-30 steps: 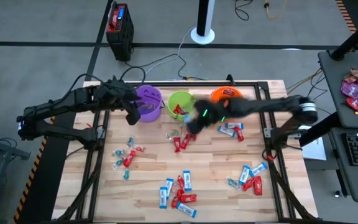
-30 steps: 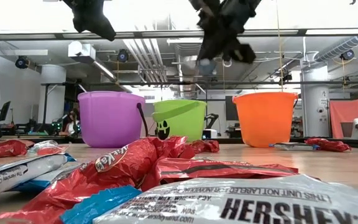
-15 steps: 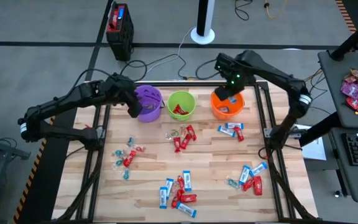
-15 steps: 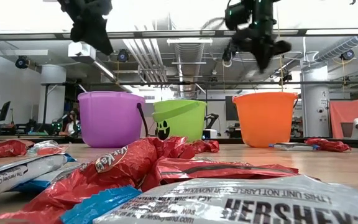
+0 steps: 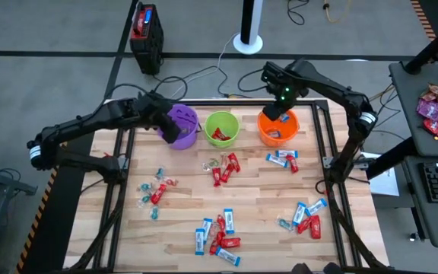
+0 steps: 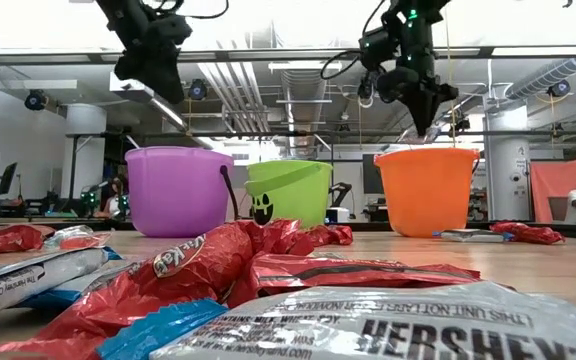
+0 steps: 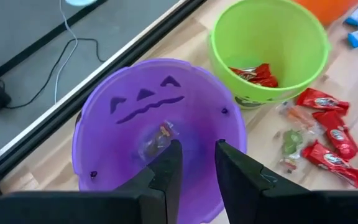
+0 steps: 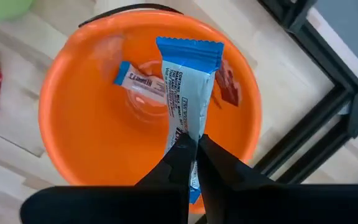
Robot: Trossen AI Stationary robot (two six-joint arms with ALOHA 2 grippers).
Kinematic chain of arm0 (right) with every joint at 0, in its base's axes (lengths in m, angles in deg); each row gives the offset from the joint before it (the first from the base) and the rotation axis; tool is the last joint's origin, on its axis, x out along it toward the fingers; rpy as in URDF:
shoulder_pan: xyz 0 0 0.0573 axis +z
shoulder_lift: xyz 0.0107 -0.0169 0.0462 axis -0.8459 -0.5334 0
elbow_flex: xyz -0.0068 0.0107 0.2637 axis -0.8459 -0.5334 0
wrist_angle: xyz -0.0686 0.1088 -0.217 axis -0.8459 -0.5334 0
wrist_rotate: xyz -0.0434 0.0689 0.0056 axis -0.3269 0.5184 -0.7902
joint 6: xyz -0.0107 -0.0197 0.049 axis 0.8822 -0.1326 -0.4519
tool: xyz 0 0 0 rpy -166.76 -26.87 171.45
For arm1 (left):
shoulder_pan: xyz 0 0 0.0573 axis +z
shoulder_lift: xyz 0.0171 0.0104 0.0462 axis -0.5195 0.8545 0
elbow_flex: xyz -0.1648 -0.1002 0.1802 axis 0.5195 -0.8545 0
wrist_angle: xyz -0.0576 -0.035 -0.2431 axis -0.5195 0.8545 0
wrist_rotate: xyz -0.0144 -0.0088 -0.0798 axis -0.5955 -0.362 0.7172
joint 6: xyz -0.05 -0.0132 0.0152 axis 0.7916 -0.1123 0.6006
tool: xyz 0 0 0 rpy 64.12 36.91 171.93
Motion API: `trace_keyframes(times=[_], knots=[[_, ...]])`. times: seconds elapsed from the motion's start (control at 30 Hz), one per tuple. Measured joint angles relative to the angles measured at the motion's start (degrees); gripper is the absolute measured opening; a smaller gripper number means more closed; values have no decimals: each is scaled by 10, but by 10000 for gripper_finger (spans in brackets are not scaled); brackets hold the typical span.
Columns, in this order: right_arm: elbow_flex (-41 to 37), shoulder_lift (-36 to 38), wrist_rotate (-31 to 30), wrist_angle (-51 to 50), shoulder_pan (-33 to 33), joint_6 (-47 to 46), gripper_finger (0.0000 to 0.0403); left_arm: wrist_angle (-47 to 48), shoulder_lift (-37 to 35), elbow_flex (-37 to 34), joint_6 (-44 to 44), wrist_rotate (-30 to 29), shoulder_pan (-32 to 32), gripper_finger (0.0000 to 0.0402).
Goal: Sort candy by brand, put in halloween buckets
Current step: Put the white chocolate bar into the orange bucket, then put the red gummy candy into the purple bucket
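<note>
Candy bar over the orange bucket
The right gripper (image 8: pixel 192 148) pinches a blue-and-white bar (image 8: pixel 185 93) above the orange bucket (image 8: pixel 67 143); the left gripper (image 7: pixel 194 163), slightly apart, hovers over the purple bucket (image 7: pixel 104 118).

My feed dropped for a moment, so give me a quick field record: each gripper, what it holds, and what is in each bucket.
left gripper: above purple bucket, jaws slightly apart, empty
right gripper: above orange bucket, shut on blue-and-white bar
purple bucket: one clear twisted candy
green bucket: red wrappers
orange bucket: another blue-and-white bar

Three buckets (image 5: pixel 221 128) stand in a row along the table's (image 5: pixel 257 205) far edge (candy (image 5: pixel 220 233) lies scattered nearer, in clusters).
</note>
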Motion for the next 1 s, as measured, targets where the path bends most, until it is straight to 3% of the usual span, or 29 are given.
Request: trace_keyframes(times=[0.17, 0.4, 0.47, 0.6, 0.67, 0.83, 1.0], knots=[[-23, 0, 52, -3, -7, 17, 23, 4, 23, 0, 0, 0, 4, 79], [-40, 0, 40, 17, -8, 26, 103, 59, 22, 0, 1, 38, 4, 79], [-40, 0, 40, 24, -10, 36, 125, 90, 17, 0, 12, 100, 4, 79], [-40, 0, 45, 75, -13, 57, 157, 144, 6, -3, 23, 298, -5, 78], [-39, 0, 50, 102, -14, 67, 167, 164, -3, -12, 41, 339, -26, 78], [-39, 0, 66, 144, -14, 77, 177, 167, -42, -67, 98, 313, -122, 86], [-39, 0, 71, 156, -14, 76, 178, 114, -69, -145, 122, 261, -216, 126]])
